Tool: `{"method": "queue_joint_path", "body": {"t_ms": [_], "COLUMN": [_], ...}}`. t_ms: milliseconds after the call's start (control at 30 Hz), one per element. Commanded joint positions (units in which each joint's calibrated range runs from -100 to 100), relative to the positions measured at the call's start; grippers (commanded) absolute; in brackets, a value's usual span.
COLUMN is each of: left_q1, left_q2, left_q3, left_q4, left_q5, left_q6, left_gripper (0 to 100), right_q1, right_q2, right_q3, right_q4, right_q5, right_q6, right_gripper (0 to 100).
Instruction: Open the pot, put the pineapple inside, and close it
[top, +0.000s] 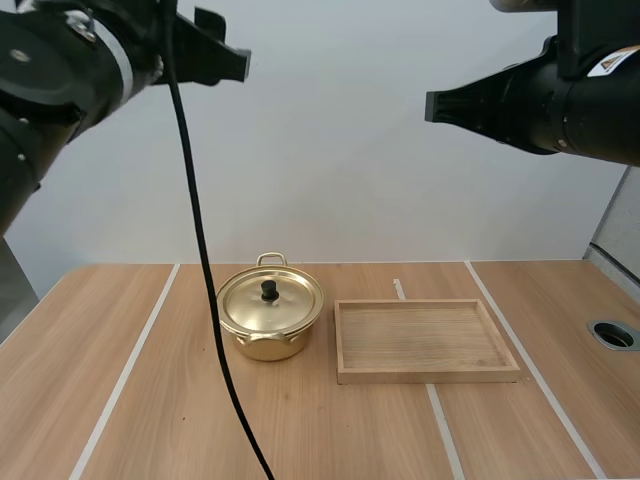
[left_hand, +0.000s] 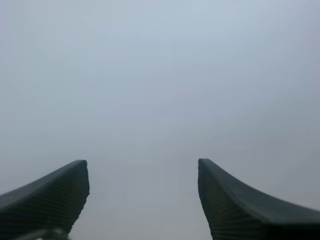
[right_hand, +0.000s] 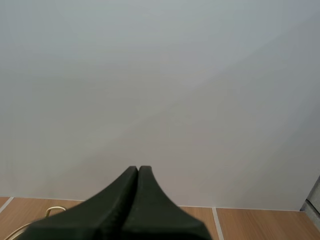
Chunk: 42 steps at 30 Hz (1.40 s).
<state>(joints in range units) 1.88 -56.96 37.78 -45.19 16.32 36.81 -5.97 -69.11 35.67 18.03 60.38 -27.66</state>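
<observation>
Pot (top: 270, 322), golden and shiny, stands on the wooden table (top: 110, 370) a little left of the middle, with its lid (top: 285, 305) seated flat on the rim. A small black knob (top: 269, 290) rises from the centre of the lid. One looped handle (top: 271, 259) points toward the far edge of the table, and the other faces the near side. Just to the right of the pot, apart from it by a narrow gap, lies a shallow wooden tray (top: 428, 376) with its long side running across the table. White tape lines (top: 128, 368) cross the tabletop from near to far, one to the left of the pot and others beside and beneath the tray. A round dark hole (top: 612, 334) sits in the table near its right edge.

Both arms are raised high above the table, well clear of the pot and the tray. The left gripper (top: 232, 45) points toward the middle from the left, and in the left wrist view the left gripper (left_hand: 143, 167) is released, its two fingers (left_hand: 55, 195) standing wide apart with ribbed inner faces turned to each other and nothing between them. The right gripper (top: 432, 106) points toward the middle from the right. In the right wrist view the right gripper (right_hand: 138, 170) is clenched on nothing, its fingers pressed together as one dark wedge, with the pot's looped handle (right_hand: 56, 210) and a strip of table beyond it.
</observation>
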Motion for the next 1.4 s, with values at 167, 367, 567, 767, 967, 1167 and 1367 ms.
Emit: {"method": "queue_joint_path", "body": {"t_ms": [167, 367, 567, 767, 967, 1167, 1367], "left_q1": [-0.03, -0.03, -0.03, -0.03, -0.03, -0.03, -0.03], "left_q2": [-10.15, -17.02, -23.57, -28.24, -28.37, -33.08, -40.65], "left_q3": [1.95, 14.63, 29.08, 40.25, 45.01, 54.71, 60.46], "left_q4": [2.77, 4.12, 19.41, 37.68, 50.07, 49.97, 48.96], "left_q5": [-8.21, -43.34, -51.52, -34.00, -11.37, -6.14, -5.08], "left_q6": [-0.45, -0.91, -17.40, -38.19, -53.64, -53.84, -53.84], "left_gripper": [97, 34, 0, 0, 0, 0, 0], "right_q1": [-0.21, -0.21, -0.21, -0.21, -0.21, -0.21, -0.21], "right_q2": [-0.70, -0.70, -0.70, -0.70, -0.70, -0.70, -0.70], "right_q3": [0.21, 0.21, 0.21, 0.21, 0.21, 0.21, 0.21], "right_q4": [-0.34, -0.34, -0.34, -0.34, -0.34, -0.34, -0.34], "right_q5": [-0.82, -0.82, -0.82, -0.82, -0.82, -0.82, -0.82], "right_q6": [0.05, 0.05, 0.05, 0.05, 0.05, 0.05, 0.05], "right_gripper": [0, 0, 0, 0, 0, 0, 0]}}
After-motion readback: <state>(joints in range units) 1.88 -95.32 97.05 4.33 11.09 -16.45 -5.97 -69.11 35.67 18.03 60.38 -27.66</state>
